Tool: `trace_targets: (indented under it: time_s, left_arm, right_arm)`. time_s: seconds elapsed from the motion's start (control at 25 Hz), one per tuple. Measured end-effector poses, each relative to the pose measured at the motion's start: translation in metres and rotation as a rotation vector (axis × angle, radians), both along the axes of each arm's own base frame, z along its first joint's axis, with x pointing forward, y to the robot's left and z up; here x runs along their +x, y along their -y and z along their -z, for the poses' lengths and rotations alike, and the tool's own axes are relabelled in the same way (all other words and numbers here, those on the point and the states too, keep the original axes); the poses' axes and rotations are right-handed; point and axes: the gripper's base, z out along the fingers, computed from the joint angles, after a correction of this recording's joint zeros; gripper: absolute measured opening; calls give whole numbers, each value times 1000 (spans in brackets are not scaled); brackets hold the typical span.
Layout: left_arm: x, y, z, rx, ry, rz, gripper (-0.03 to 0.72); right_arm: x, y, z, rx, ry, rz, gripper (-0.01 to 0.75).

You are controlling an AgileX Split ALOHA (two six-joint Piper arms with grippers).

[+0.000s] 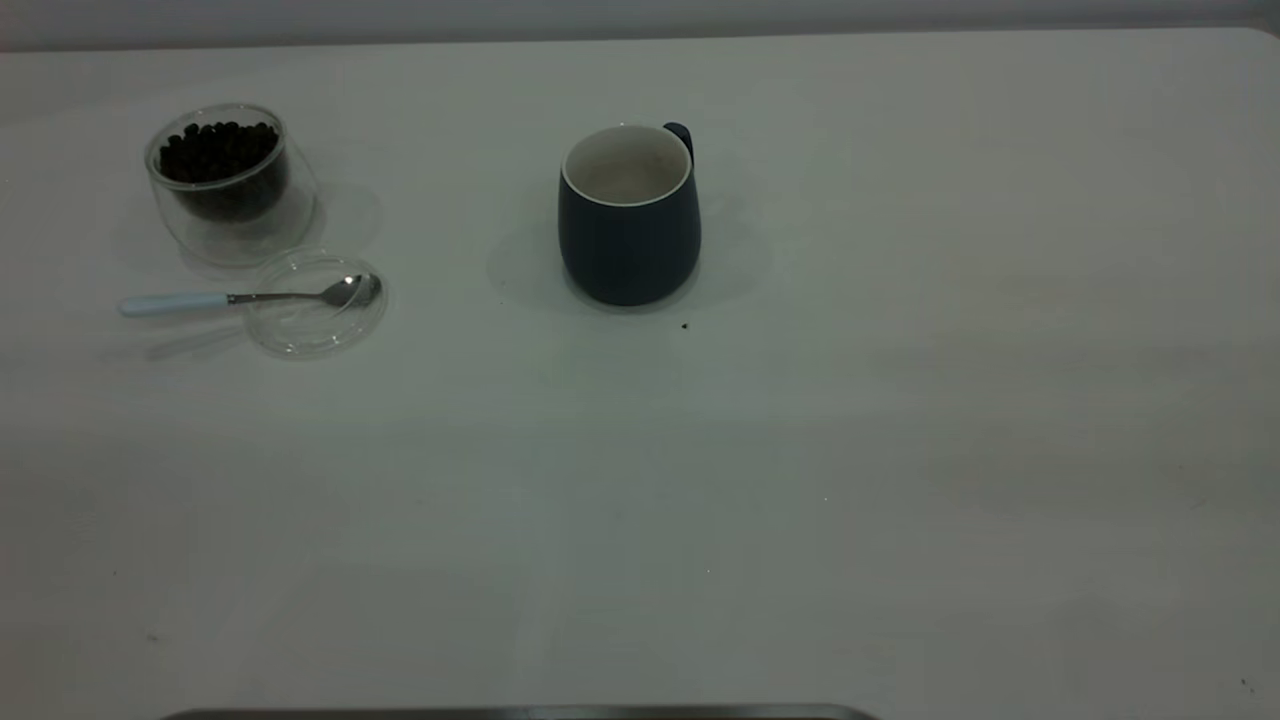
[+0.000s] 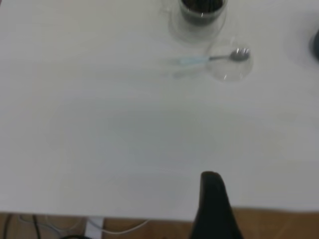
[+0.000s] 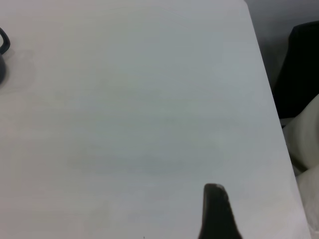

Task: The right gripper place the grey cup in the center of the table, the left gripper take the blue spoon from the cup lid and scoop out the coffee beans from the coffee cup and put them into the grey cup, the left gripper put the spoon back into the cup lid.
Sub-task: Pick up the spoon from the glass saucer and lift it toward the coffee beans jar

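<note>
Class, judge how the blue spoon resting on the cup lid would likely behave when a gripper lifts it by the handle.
The blue spoon looks thin and stiff, so probably light and unbending. Its metal bowl rests on the clear cup lid while the handle juts out past the rim, so pressing down on the handle may tip it. The smooth, narrow handle could slip or twist.

Matt white counter [image 1: 900, 400], clear glass coffee cup [image 1: 232, 215] and cup lid [image 1: 315, 335], shiny metal blue spoon [image 1: 345, 292], matt ceramic grey cup [image 1: 628, 245]

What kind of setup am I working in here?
Probably a lab test bench: a bare white table holding only a dark blue-grey ceramic mug, a clear glass cup of coffee beans and a clear cup lid with a blue spoon on it.
</note>
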Motion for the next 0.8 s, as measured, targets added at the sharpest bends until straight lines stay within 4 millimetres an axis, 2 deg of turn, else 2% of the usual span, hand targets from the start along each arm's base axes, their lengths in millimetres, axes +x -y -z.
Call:
trace_targets:
  time_s: [0.16,0.32,0.44,0.56,0.72,0.8]
  left_arm:
    - [50,4,-25,-50,-38,-1,590]
    - [118,12,-31,-138,-115,21,590]
    - [167,19,-23,-176,-171,69,590]
    - [215,27,-5,-240,-237,121,590]
    - [264,39,18,-317,-284,235,609]
    - [281,40,27,-355,-290,291,641]
  right_arm:
    - [0,0,0,0,0,0,459]
    - [0,0,0,0,0,0,459]
    - [0,0,0,0,0,0,459]
    - [0,0,0,0,0,0,459]
    - [0,0,0,0,0,0,459]
    - [0,0,0,0,0,0,459]
